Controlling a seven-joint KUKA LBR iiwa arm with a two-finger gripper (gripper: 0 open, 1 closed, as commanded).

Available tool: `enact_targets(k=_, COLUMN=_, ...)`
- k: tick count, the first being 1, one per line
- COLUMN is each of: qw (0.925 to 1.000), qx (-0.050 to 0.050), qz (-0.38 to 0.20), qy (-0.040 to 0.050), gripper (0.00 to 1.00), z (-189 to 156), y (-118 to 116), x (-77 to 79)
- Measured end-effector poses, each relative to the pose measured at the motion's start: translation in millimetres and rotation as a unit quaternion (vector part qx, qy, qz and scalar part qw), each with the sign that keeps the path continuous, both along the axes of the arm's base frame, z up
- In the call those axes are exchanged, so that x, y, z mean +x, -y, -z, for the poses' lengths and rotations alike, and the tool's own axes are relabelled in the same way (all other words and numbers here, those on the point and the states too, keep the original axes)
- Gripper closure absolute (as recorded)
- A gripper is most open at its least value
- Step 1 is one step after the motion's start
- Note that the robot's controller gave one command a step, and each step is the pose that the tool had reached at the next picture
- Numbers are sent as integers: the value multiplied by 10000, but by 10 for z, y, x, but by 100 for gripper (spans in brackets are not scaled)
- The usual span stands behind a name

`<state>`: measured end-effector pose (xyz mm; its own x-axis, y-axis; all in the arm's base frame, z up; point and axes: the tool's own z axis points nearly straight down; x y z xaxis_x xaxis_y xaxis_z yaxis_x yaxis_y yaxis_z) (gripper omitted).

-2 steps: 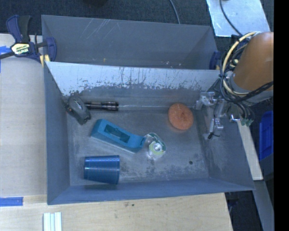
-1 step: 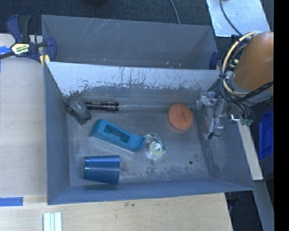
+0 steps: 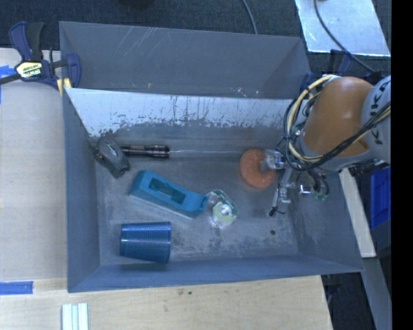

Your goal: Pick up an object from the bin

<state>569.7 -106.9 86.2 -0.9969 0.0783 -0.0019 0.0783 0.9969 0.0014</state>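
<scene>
My pincer (image 3: 278, 210) hangs low at the right side of the bin (image 3: 186, 60), over bare grey floor near the right wall. I cannot tell whether it is released or clenched, and I see nothing in its grasp. The nearest thing to it is an orange ball (image 3: 252, 170), round and dull-skinned, which lies just to the pincer's left, toward the back of the floor. Part of my wrist hardware overlaps the ball's right edge in this view; whether it touches the ball I cannot tell.

Further left, near the middle of the floor, lies a small clear-and-green thing (image 3: 222, 212), and touching its left side is a long blue block (image 3: 166, 194), set at a slant. In front of the block, toward the near left corner, a blue ribbed cup (image 3: 146, 242) lies on its side. At the back left a dark grey chunky piece (image 3: 112, 155) rests against the wall's foot, with a black rod (image 3: 146, 150) lying just beside it, pointing right.

Above the pincer sits my orange cover (image 3: 337, 115), ringed by yellow and black cables (image 3: 297, 126). On the white casing of my arm (image 3: 380, 105) the letter K can be read; the rest of the word is cut off.
</scene>
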Motion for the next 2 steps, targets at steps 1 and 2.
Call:
enact_targets(k=1, qw=9999, qx=-41, qz=-99, qy=124, gripper=100, z=130, y=109, x=-167)
enact_targets(k=2, qw=9999, qx=-41, qz=-102, qy=122, gripper=100, z=128, y=108, x=-168)
